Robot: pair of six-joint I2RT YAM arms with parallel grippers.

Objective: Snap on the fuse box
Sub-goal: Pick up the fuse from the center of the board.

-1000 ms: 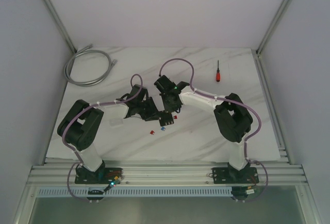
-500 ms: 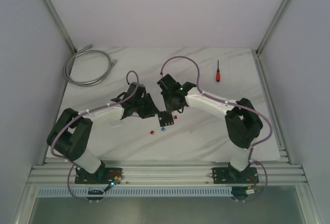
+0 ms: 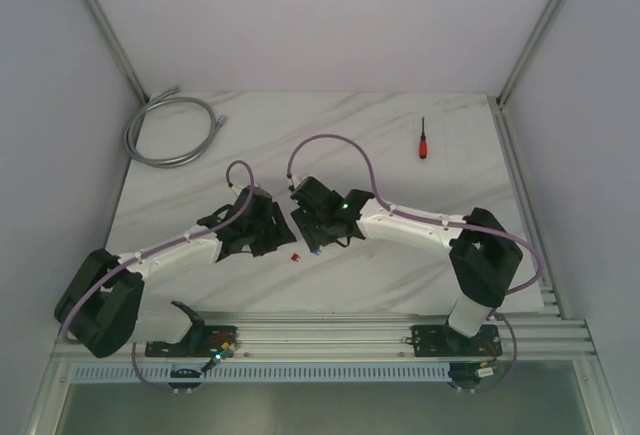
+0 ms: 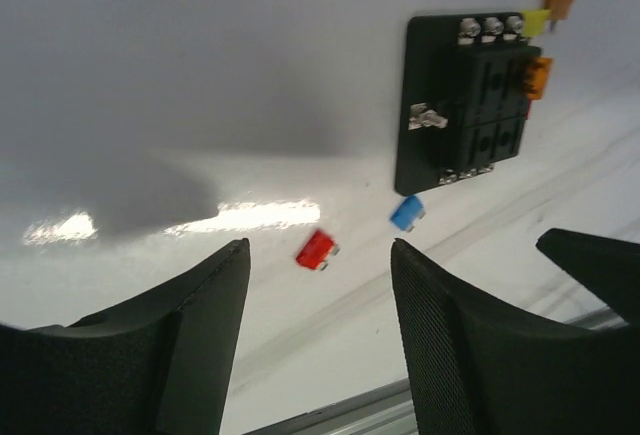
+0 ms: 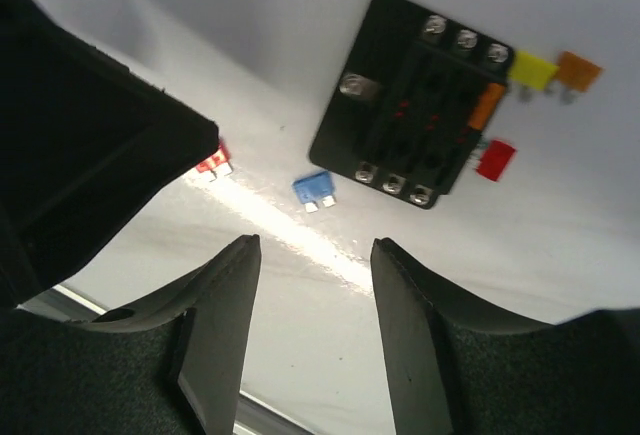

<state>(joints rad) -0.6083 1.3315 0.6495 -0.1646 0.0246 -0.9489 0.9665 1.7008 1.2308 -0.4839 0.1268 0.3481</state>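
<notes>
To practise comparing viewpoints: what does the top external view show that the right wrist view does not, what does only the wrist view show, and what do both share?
Only the top view: the red-handled screwdriver and the coiled grey cable. Only the right wrist view: the fuse box and a yellow fuse at its corner. Both: the marble table, a loose red fuse and a blue fuse.

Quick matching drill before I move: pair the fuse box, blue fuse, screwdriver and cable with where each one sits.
1 fuse box
2 blue fuse
3 screwdriver
4 cable

A far left corner
B far right side, away from both arms
C loose, just off the box's edge
D lying flat, yellow fuse by its corner

Pairs: 1-D, 2-C, 3-B, 4-A
</notes>
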